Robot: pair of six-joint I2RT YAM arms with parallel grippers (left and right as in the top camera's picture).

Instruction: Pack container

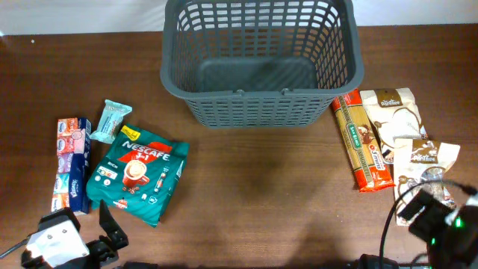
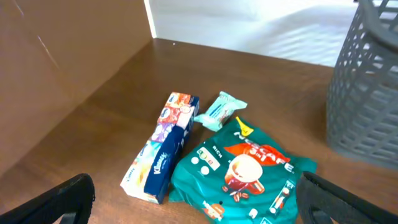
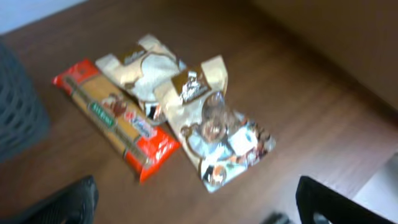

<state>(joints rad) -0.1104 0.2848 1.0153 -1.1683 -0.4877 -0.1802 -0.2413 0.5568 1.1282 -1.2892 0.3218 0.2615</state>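
From above, the basket (image 1: 261, 112) stands upright at the far middle of the table (image 1: 261, 202), its solid floor bare. To its left lie a strip of tissue packs (image 1: 72, 161), a small teal bar (image 1: 112, 121) and a green coffee bag (image 1: 138, 175). To its right lie an orange pasta packet (image 1: 362, 142) and two beige bags (image 1: 396, 112), one overlapping the other. Only this view takes in the whole basket and both heaps.

My left wrist camera shows my left gripper (image 2: 196, 208) spread wide and holding nothing. The tissue packs, bar and coffee bag lie ahead, and one corner of the basket shows at the right edge.

My right wrist picture is blurred. My right gripper (image 3: 196, 208) is spread wide and empty too, above the pasta packet and bags. A sliver of basket wall shows at left.
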